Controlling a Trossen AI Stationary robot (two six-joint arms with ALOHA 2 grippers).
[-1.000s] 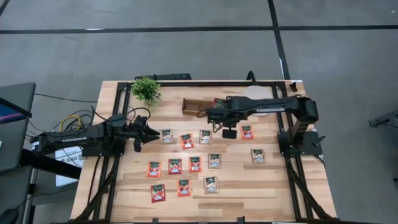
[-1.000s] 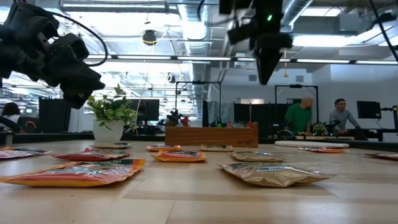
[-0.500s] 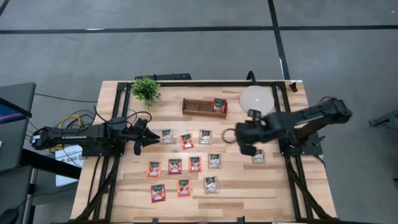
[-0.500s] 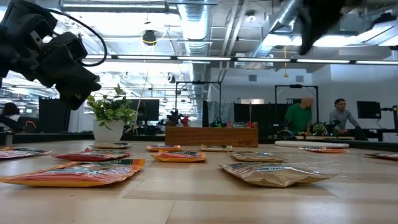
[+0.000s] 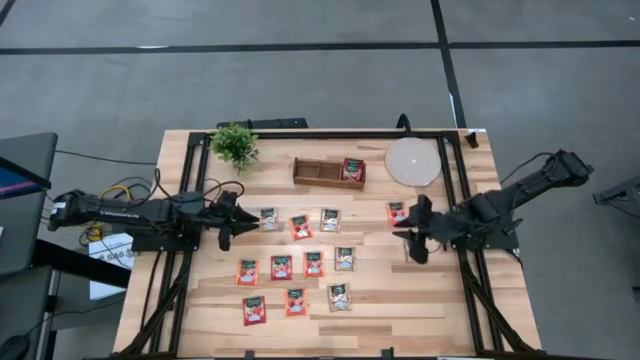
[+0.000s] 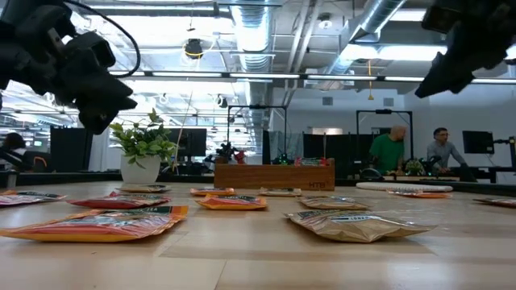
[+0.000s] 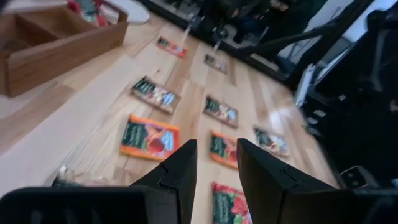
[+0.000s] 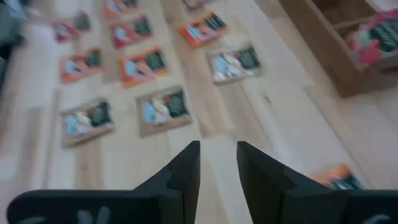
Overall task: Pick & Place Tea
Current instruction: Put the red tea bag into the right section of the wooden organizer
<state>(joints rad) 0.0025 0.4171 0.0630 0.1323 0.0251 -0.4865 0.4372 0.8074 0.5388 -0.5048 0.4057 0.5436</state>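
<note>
1. Between the right gripper's point(image 5: 410, 238) fingers point(image 8: 186, 168) a narrow gap shows, nothing held; it hovers near a red sachet point(image 5: 397, 212).
2. Left gripper point(image 5: 229, 224): narrow gap, empty, beside a pale sachet point(image 5: 268, 219).
3. Other tea sachets point(image 5: 282, 267) lie spread mid-table; one sits in the wooden tray point(image 5: 318, 172).

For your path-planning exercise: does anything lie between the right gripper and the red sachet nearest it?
Nothing visible does. The right gripper hangs open and empty just beside the red sachet, with only bare table between them.
</note>
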